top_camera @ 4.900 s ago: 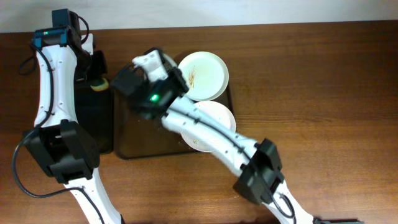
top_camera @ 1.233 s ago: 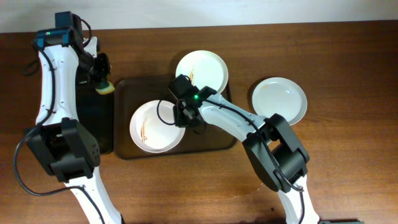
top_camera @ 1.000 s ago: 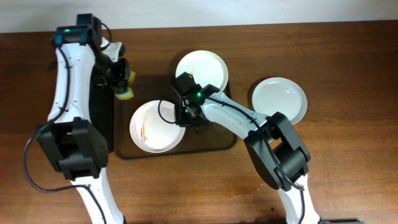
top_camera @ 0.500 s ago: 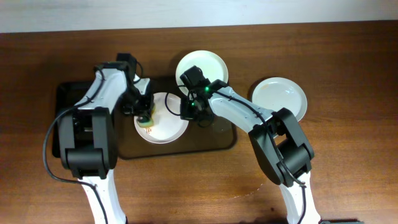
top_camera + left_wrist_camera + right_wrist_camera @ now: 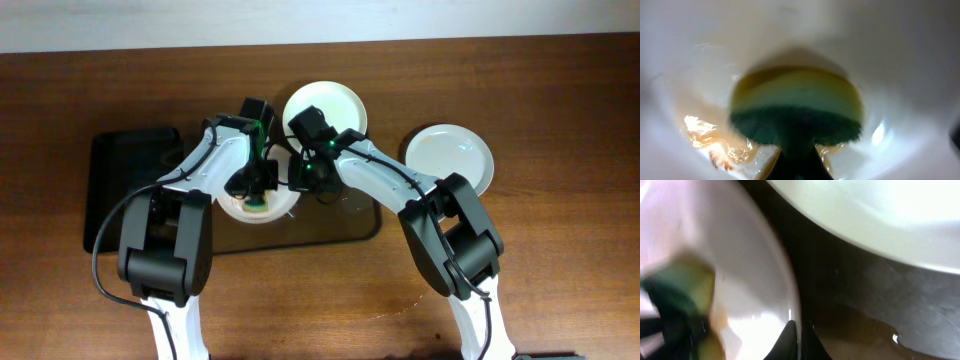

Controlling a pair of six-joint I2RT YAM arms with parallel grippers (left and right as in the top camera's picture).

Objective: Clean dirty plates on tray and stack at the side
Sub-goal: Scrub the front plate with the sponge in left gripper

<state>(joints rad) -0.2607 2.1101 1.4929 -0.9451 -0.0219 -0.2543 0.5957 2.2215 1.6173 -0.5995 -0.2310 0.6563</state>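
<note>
A dirty plate (image 5: 278,207) lies on the brown tray (image 5: 335,228). My left gripper (image 5: 256,190) is shut on a yellow-and-green sponge (image 5: 797,102) and presses it on the plate's face (image 5: 900,60), next to orange smears (image 5: 705,137). My right gripper (image 5: 305,180) is shut on this plate's right rim (image 5: 792,305); its fingertips (image 5: 800,332) pinch the edge. The sponge shows at the left of the right wrist view (image 5: 682,290). A second plate (image 5: 325,112) with smears sits at the tray's far edge and also shows in the right wrist view (image 5: 875,215). A third plate (image 5: 449,160) lies on the table, right of the tray.
A smaller black tray (image 5: 125,195) lies left of the brown tray. The wooden table (image 5: 540,260) stretches to the right and front. Both arms cross over the brown tray's middle.
The left arm carried the sponge from the black tray onto the plate and has slid it rightwards across the face. The right gripper stays on the rim.
</note>
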